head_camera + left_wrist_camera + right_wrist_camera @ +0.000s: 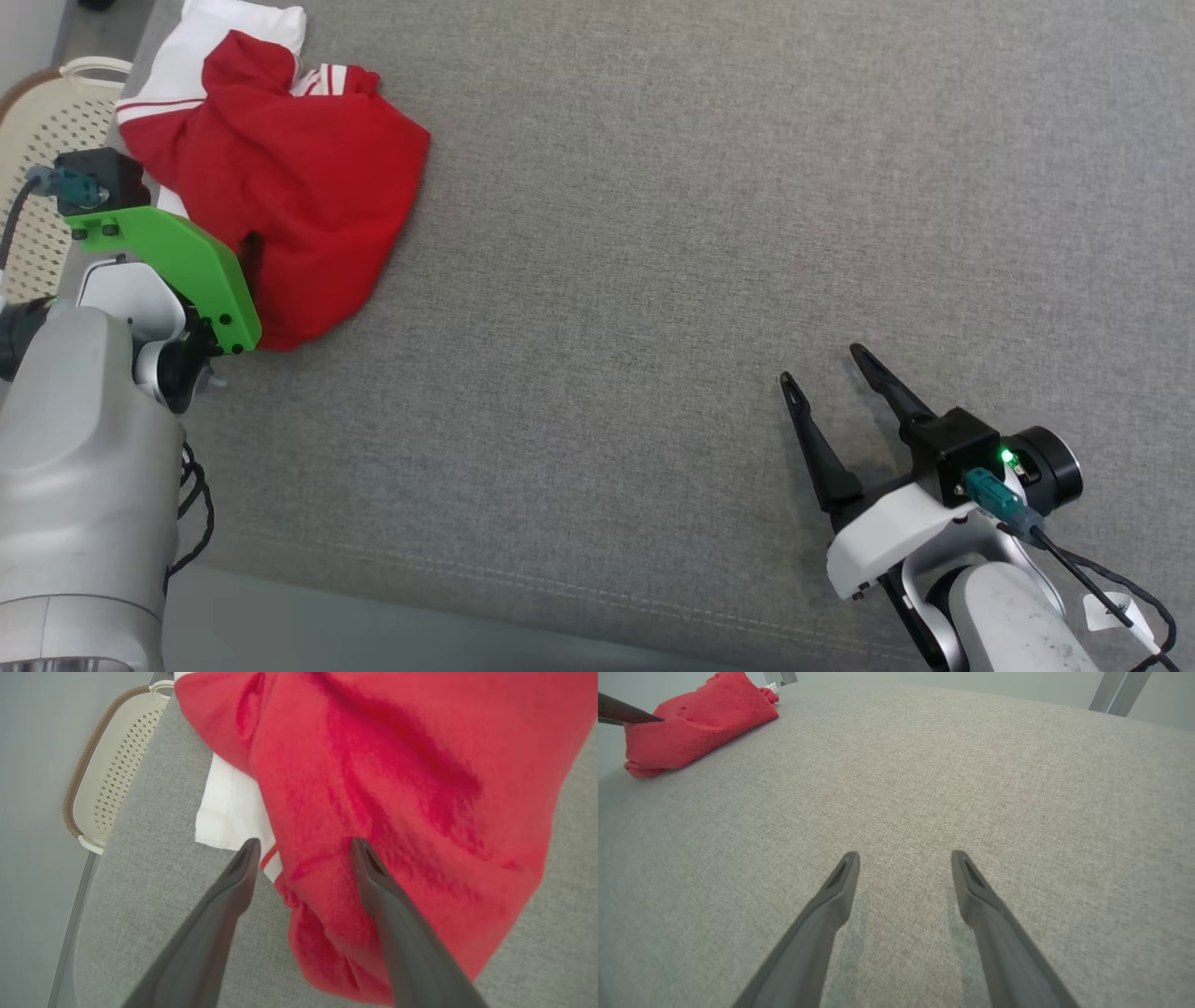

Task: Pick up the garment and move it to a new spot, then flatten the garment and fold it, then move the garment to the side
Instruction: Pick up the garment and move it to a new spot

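So the crumpled red-and-white cloth garment (308, 187) sits bunched up in the far left corner of the grey woven fabric surface (672, 243). It's right by a cream perforated basket with a brown rim (42, 140) that hangs just off the edge. The left gripper (303, 847) is at the near edge of the pile with its fingers spread wide and nothing pinched. One finger is over the red cloth, the other by the edge of the white part. Can't tell if they actually touch it. The right gripper (823, 366) is well apart at the lower right, also spread wide and holding nothing, over plain grey fabric.
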`<state>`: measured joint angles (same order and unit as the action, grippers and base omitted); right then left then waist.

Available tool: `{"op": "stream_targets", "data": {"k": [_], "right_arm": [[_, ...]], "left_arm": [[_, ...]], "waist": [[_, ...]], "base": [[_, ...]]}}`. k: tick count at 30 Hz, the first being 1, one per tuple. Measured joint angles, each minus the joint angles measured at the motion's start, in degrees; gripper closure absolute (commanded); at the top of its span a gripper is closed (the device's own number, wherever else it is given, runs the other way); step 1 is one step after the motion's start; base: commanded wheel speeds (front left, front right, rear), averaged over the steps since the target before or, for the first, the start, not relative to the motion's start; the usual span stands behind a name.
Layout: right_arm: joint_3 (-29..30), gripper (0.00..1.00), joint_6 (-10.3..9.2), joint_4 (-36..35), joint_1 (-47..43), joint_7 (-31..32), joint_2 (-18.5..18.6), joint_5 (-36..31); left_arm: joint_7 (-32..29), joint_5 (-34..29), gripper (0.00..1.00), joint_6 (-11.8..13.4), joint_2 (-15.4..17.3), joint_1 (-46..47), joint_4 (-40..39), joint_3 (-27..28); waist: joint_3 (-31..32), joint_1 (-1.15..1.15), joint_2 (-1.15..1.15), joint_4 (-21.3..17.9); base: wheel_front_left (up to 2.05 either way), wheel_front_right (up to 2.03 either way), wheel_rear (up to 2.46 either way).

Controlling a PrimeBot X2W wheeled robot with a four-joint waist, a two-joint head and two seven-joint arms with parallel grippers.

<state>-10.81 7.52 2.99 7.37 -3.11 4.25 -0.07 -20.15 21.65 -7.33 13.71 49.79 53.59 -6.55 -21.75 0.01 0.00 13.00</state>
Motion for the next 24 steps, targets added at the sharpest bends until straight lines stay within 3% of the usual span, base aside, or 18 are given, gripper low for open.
{"op": "stream_targets", "data": {"k": [3, 4, 5, 6, 20, 24], "right_arm": [[0.15, 0.0, 0.0, -0.62, 0.02, 0.09, 0.08, -0.14], [0.29, 0.0, 0.0, -0.7, 0.02, 0.1, 0.09, -0.15], [0.4, 0.0, 0.0, -0.76, 0.02, 0.11, 0.1, -0.2], [0.52, 0.0, 0.0, -0.81, 0.02, 0.26, 0.1, -0.25], [-0.74, 0.0, 0.0, 4.49, 0.51, -2.87, -0.99, 1.22], [-0.75, 0.0, 0.0, 6.92, 0.05, -4.49, -1.26, 2.58]], "left_arm": [[-1.63, 1.07, 0.0, 0.11, 0.2, 0.68, 1.96, 0.63], [-2.12, 1.1, 0.19, 0.13, 0.2, 0.78, 2.53, 0.6], [-2.3, 1.38, 0.55, 0.26, 0.13, 0.92, 2.8, 0.67], [-2.29, 1.55, 1.0, 0.26, 0.07, 1.21, 2.98, 0.65], [10.69, -0.08, 1.0, 0.07, 0.36, 3.87, -1.34, -2.85], [10.89, -1.15, 1.0, 0.03, 0.3, 5.04, -3.72, -5.78]], "waist": [[-1.48, 0.0, 0.0, -0.91], [-1.89, 0.0, 0.0, -1.15], [-2.26, 0.0, 0.0, -1.37], [-2.57, 0.0, 0.0, -1.53], [2.14, -0.01, 0.0, -2.77], [4.89, -0.01, 0.0, -3.84]], "base": [[0.0, 0.0, 0.0], [0.0, 0.0, 0.0], [0.0, 0.0, 0.0], [0.0, 0.0, 0.0], [0.0, 0.0, 0.0], [0.0, 0.0, 0.0]]}}
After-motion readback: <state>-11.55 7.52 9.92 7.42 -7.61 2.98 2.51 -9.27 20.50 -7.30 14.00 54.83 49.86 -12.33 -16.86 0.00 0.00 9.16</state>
